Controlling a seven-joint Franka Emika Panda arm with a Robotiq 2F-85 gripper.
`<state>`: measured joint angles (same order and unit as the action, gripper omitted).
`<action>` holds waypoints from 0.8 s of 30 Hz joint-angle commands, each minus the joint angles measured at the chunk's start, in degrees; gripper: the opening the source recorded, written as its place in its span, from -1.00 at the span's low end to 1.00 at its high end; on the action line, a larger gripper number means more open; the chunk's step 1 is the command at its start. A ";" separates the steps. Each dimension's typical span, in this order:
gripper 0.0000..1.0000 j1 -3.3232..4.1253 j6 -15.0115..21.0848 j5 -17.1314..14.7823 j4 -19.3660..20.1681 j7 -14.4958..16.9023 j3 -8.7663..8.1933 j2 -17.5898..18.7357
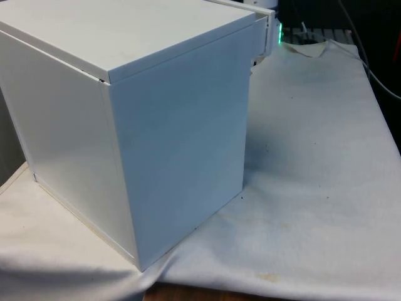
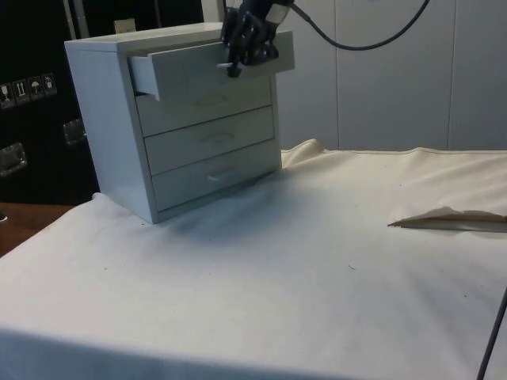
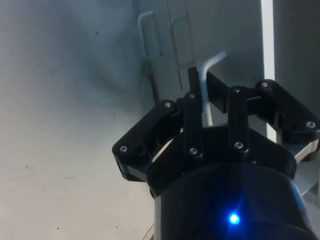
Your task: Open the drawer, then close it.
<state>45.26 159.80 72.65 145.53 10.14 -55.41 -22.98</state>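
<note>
Drawer [image 2: 207, 70], topmost of the white chest [image 2: 119, 119] near the table's [image 2: 317, 261] far corner, stands pulled partway out; the gripper [image 2: 234, 65] is clenched around its handle [image 3: 207, 80].

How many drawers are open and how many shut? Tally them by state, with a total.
Open: 1, the top drawer, with the gripper closed on its handle.
Shut: 3, the second drawer, third drawer and bottom drawer.
Total: 4 drawers.
</note>
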 commanded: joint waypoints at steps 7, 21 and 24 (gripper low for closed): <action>-1.00 -2.12 -1.09 2.92 2.46 -1.49 1.49 -3.21; -1.00 -2.81 -0.74 4.47 4.07 -2.64 1.20 -5.79; -1.00 -2.92 -0.74 4.53 4.24 -2.58 1.20 -6.02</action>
<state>44.58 159.51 75.00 147.65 8.48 -55.58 -26.59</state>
